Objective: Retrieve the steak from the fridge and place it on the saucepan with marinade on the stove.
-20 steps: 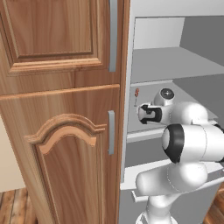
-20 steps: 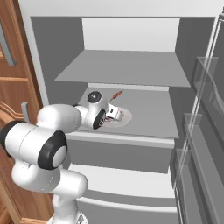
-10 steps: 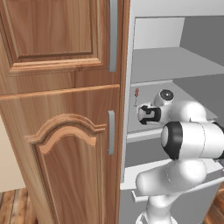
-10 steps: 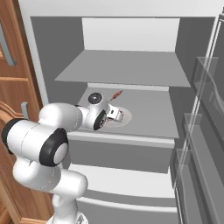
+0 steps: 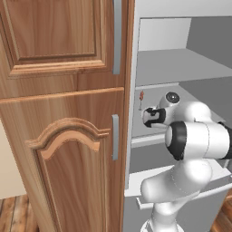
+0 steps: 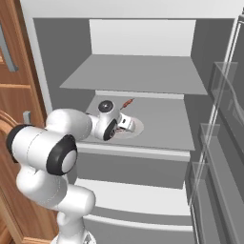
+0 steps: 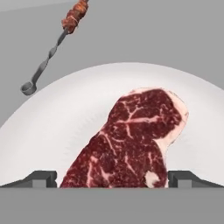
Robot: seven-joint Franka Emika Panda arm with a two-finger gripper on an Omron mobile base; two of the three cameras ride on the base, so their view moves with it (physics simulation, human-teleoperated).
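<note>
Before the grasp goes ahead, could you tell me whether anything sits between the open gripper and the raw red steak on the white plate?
Nothing visible does. In the hand view the marbled red steak lies bare on the round white plate, between the dark fingertips; the metal skewer lies off to the side.

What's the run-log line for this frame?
phase: reach | pincer: open, astride steak | steak: on plate, fridge shelf | skewer: beside plate

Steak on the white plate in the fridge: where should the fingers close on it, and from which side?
Come straight down over the flat raw red steak lying on the round white plate, and pinch across its narrower width. The open gripper already straddles its near end, one fingertip each side. The meat-tipped metal skewer lies apart.
</note>
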